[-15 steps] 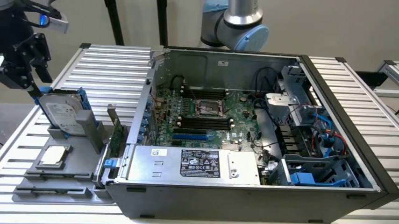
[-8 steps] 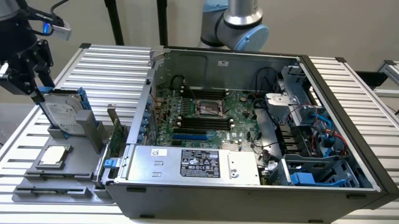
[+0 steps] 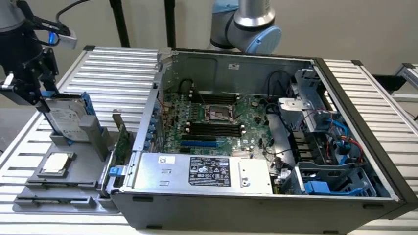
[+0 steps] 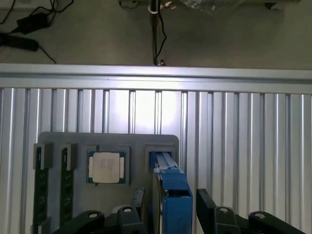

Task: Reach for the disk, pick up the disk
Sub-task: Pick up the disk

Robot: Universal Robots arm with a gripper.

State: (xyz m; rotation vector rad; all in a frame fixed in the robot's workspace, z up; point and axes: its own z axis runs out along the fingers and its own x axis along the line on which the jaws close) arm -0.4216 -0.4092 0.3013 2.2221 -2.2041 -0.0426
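Pincer hanging mostly open over the upright disk.
The pincer (image 4: 170, 195) is standing mostly open, its jaws flanking the disk (image 3: 65, 116) just beneath it, with a gap showing on each side and nothing gripped yet. The disk is standing on edge in a slot of the grey holder (image 4: 136, 142) on the ribbed surface (image 4: 243, 146). It is looking like a stiff, fairly heavy metal block that is sensitive to knocks. Squeezing its flat faces, centred near the blue rail (image 4: 173, 204), seems safest.

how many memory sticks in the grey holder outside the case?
2, both edge-up in neighbouring slots of the holder: outer memory stick at its end, inner memory stick beside the chip. None seems hidden there.
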